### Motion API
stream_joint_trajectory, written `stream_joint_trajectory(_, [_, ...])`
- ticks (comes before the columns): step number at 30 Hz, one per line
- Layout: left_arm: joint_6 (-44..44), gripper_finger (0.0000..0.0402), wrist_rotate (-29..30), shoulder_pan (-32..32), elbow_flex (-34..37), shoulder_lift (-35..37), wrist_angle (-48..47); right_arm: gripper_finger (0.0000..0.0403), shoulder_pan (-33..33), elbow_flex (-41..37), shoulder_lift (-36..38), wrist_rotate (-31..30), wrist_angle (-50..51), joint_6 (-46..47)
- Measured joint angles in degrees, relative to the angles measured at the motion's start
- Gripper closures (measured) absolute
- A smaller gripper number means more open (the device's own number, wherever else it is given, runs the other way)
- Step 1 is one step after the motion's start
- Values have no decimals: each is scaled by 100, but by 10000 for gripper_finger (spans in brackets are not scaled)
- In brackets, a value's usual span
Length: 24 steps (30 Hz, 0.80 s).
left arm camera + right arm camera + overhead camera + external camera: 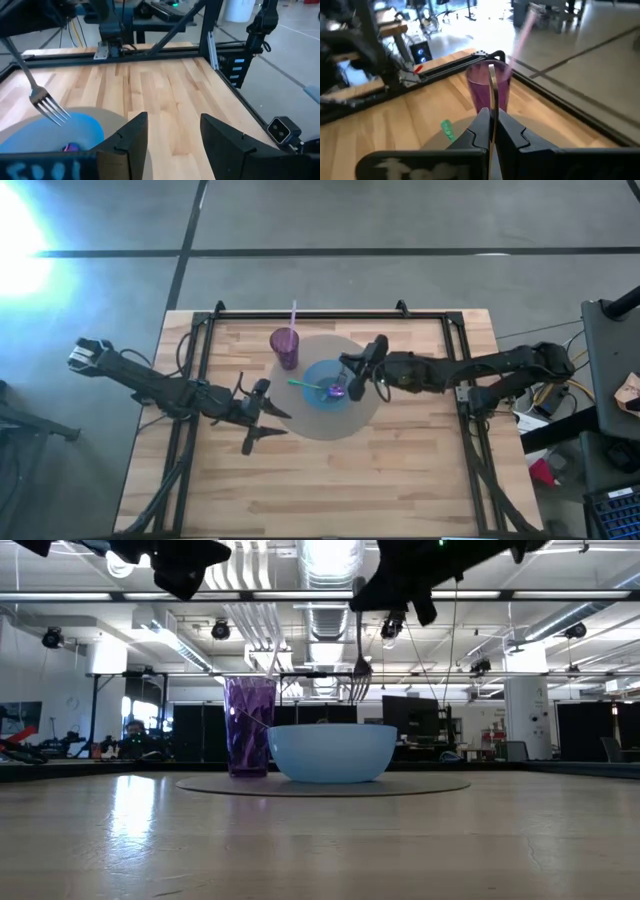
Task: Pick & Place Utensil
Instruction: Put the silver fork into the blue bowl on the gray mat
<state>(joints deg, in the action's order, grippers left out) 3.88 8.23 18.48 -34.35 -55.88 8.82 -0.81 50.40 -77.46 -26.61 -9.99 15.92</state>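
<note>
Ideally the right claw [352, 370], clenched on the fork [360, 665] hanging tines-down just above the bowl [332, 752], should lower straight and release only once the tines are inside, clear of the cup [249, 726] beside the bowl, while the left claw [262, 415] waits released nearby.

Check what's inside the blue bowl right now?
Inside the blue bowl, the high view shows a purple spoon with a green handle. The fork in the right claw hangs above it. That claw hides part of the bowl.
</note>
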Motion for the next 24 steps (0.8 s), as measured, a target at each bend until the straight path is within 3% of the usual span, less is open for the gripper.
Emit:
stream_joint_trajectory(8, [62,227,0,0,0,0,-121,394,423,-1127,56,575,-1896,723])
stream_joint_trajectory(17, [64,227,0,0,0,0,-124,394,451,-2324,15,515,-3638,1668])
stream_joint_trajectory(24, [66,227,0,0,0,0,-113,394,447,-2727,-388,261,-4438,2102])
